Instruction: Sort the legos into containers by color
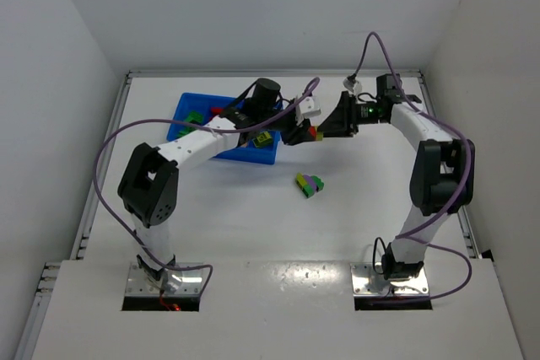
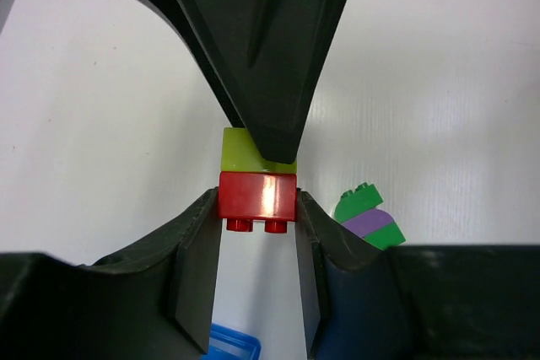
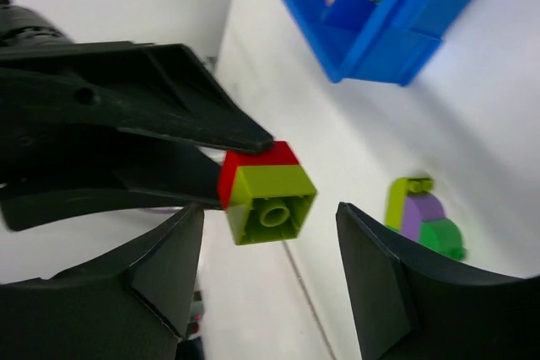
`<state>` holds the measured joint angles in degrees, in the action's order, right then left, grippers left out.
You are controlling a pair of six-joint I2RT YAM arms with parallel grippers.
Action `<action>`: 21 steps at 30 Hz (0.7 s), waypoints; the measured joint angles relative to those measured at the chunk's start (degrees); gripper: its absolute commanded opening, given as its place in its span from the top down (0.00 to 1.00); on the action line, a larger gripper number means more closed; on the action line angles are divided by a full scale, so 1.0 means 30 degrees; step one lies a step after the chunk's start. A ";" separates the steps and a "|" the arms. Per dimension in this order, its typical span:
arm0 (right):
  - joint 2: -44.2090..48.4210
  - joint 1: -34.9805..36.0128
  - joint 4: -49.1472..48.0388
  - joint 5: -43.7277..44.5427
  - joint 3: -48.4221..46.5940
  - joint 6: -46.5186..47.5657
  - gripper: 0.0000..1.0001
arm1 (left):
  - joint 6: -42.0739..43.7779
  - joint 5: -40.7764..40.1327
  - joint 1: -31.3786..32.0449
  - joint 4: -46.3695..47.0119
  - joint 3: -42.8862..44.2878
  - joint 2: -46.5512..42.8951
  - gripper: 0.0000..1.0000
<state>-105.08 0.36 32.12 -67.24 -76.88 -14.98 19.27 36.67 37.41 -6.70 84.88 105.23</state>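
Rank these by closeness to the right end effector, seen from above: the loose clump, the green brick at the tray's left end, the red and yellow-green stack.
1. The red and yellow-green stack, inside the open right end effector.
2. The loose clump, on the table, toward the bases.
3. The green brick, at the blue tray's left end.

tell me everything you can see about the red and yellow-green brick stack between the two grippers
The brick stack is two glossy plastic bricks pressed together. One is red with two studs showing; the other is yellow-green, and its hollow underside with a round tube faces the right wrist camera. The left gripper pinches the red brick by its sides. The right gripper straddles the yellow-green end, jaws open, with gaps on both sides. The stack sits just right of the blue tray.
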 measured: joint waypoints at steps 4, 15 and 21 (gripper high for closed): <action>0.0000 0.0058 -0.2208 -0.2047 0.0685 -0.2455 0.35 | -0.0189 0.0262 0.0000 0.0146 0.0000 -0.0029 1.00; -0.0240 0.0044 -0.4998 -0.3490 0.1020 -0.5173 0.70 | -0.0685 0.0670 -0.0342 0.0663 -0.0073 -0.0721 1.00; -0.0255 0.0044 -0.5304 -0.3519 0.1239 -0.5450 1.00 | -0.0678 0.0823 -0.0379 0.0969 -0.0350 -0.0743 1.00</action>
<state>-105.84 0.49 16.21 -77.80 -73.17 -31.33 17.23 39.13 36.27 -3.79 83.83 103.00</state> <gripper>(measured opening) 0.380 0.416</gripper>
